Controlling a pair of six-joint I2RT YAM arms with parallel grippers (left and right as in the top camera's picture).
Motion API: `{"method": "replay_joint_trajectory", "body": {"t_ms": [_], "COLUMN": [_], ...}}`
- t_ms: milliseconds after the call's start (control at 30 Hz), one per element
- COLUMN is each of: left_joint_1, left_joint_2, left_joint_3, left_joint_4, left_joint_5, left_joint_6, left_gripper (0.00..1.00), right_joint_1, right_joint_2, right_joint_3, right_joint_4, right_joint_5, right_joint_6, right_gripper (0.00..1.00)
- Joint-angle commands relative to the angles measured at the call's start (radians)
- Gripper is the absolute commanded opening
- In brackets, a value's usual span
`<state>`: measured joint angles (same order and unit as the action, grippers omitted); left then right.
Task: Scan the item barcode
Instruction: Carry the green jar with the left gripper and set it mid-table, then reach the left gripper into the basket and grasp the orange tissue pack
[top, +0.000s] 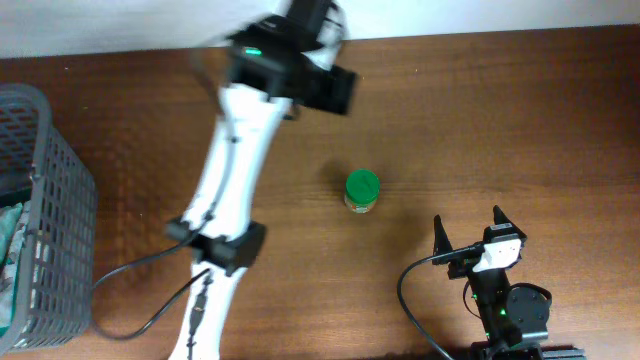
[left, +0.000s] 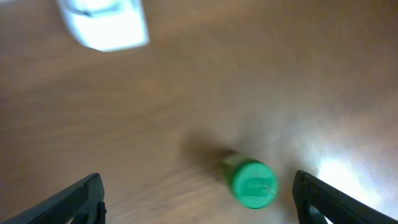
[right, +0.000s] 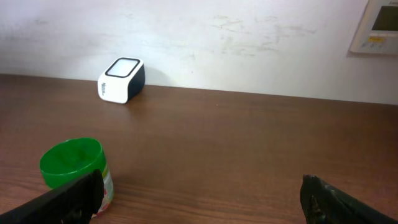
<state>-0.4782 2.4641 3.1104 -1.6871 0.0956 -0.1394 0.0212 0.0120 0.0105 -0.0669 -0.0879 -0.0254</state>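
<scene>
A small jar with a round green lid (top: 362, 190) stands upright in the middle of the brown wooden table (top: 500, 120). The left gripper (left: 199, 199), beyond it, and the right gripper (top: 470, 232), near right, both gape wide, holding nothing. A white boxy scanner (right: 121, 79) sits by the far wall.

The brown wooden surface (top: 500, 120) carries a small jar (top: 362, 192) with a green lid, standing upright near its middle. A grey mesh basket (top: 45, 200) sits at the 9 o'clock edge. A white scanner (right: 121, 79) rests at about 12 o'clock, near the wall. A black cable (top: 401, 288) loops at 5 o'clock.
</scene>
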Motion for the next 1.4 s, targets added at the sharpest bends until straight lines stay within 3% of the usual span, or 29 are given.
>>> {"method": "replay_joint_trajectory", "body": {"t_ms": [0,100,200,367,433,533,600,667,833,1067,1200,1267,1367], "left_joint_1": [0.178,0.379,0.655,1.075,1.196,1.319,1.372,1.413,1.377,1.367,1.362,1.362,1.362], "left_joint_2": [-0.243,-0.380,-0.512,-0.548,-0.548,-0.548,-0.548,-0.548,-0.561,-0.561,-0.561,-0.561,-0.559], "left_joint_3": [0.021,-0.050,-0.273,-0.513,-0.587,-0.707,-0.811,-1.034,-1.276,-1.574,-1.620,-1.625,-1.645], "left_joint_4": [-0.001,-0.001,-0.001,-0.001,-0.001,0.024,0.079,0.164,0.327,0.579,0.719,0.801,0.892], "left_joint_5": [-0.098,-0.101,-0.124,-0.123,-0.181,-0.230,-0.261,-0.409,-0.539,-0.643,-0.642,-0.631,-0.523], "left_joint_6": [-0.013,-0.067,-0.151,-0.232,-0.235,-0.235,-0.234,-0.242,-0.261,-0.261,-0.243,-0.198,-0.038], "left_gripper": [0.91,0.89,0.90,0.88,0.84,0.66,0.52,0.35,0.34,0.38,0.54,0.64,0.66], "right_joint_1": [0.006,0.006,0.006,0.006,0.006,0.006,0.006,0.006,0.006,0.006,0.006,0.006,0.006], "right_joint_2": [-0.006,-0.006,-0.006,-0.006,-0.006,-0.006,-0.006,-0.006,-0.006,-0.006,-0.006,-0.006,-0.006], "right_joint_3": [-0.005,-0.005,-0.005,-0.005,-0.005,-0.005,-0.005,-0.005,-0.005,-0.005,-0.005,-0.005,-0.005], "right_joint_4": [-0.005,-0.005,-0.005,-0.005,-0.005,-0.005,-0.005,-0.005,-0.005,-0.005,-0.005,-0.005,-0.005], "right_joint_5": [-0.006,-0.006,-0.006,-0.006,-0.006,-0.006,-0.006,-0.006,-0.006,-0.006,-0.006,-0.006,-0.006], "right_joint_6": [0.007,0.008,0.008,0.008,0.007,0.007,0.008,0.008,0.008,0.007,0.007,0.008,0.008], "right_gripper": [0.98,0.98,0.98,0.98,0.98,0.99,0.98,0.98,0.98,0.98,0.98,0.98,0.98]}}
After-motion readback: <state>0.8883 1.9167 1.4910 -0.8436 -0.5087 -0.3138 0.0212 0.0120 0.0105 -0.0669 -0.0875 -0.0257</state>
